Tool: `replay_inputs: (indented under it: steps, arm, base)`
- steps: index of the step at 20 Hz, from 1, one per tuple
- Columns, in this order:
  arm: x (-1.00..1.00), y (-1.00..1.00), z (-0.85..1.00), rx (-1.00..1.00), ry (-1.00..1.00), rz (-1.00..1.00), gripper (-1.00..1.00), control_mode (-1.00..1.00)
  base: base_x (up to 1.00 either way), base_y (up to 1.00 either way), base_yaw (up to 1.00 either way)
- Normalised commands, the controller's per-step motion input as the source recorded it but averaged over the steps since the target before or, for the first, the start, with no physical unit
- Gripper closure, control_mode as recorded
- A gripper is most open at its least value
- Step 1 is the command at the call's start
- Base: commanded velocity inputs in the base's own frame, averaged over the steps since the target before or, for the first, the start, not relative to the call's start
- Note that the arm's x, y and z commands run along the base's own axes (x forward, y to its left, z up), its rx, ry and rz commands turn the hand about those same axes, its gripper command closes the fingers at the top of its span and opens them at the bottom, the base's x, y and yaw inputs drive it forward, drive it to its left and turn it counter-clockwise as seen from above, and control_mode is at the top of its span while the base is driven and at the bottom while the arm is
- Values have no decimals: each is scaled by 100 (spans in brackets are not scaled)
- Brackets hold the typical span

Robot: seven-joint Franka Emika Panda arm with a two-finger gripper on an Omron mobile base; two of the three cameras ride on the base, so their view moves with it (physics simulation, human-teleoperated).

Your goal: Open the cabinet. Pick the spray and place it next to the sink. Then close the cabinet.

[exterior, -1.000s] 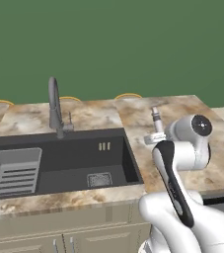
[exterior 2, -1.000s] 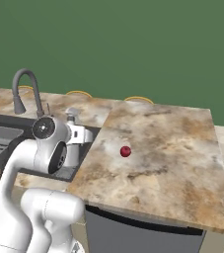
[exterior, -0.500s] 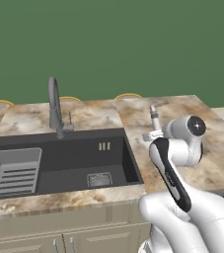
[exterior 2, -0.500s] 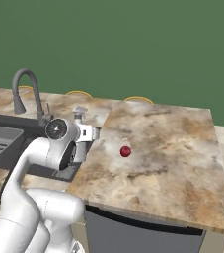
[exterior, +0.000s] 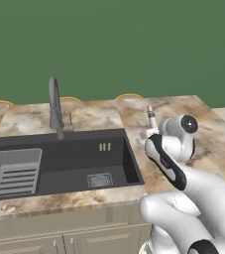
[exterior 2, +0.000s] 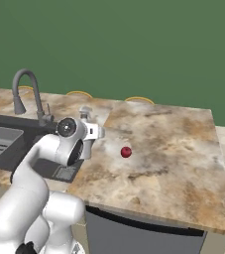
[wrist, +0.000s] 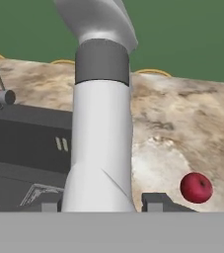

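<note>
Over the last second the arm has swung a little toward the right of the sink, carrying the spray [wrist: 102,123] with it; the base cameras have not shifted, since the faucet and basin sit where they did.

The tool [wrist: 102,201] is closed on the spray: in the hand view the silver-grey bottle stands upright between the two dark tips, filling the gap, with its grey collar and trigger top above. In the left base view the spray [exterior: 151,119] pokes up just behind the wrist, over the brown marbled counter [exterior: 208,134] just right of the sink [exterior: 59,163]. From the right base view its nozzle [exterior 2: 85,112] shows above the wrist, close to the basin's right edge. Whether the bottle's base already touches the counter cannot be told, because the arm hides it.

A small red apple [exterior 2: 126,152] lies on the counter to the right, apart from the bottle. The gooseneck faucet [exterior: 54,106] stands behind the basin, and a grey rack [exterior: 15,171] sits in its left half.

As a judgement of progress: the bottle is in hand and at the sink, so opening and picking look done. Left to do are setting the spray down beside the sink, releasing it, and going back to shut the cabinet.
</note>
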Motion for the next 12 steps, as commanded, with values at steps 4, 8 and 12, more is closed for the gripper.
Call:
replay_inputs:
  steps: [4, 8, 12]
  arm:
    - [5, 0, -61, 0, -4, 0, 100, -100]
    - [0, 0, -57, 1, -14, 0, 100, -100]
    - [1, 0, -23, 3, -9, 0, 100, -100]
  base:
    - [0, 0, 0]
    - [0, 0, 0]
    - [0, 0, 0]
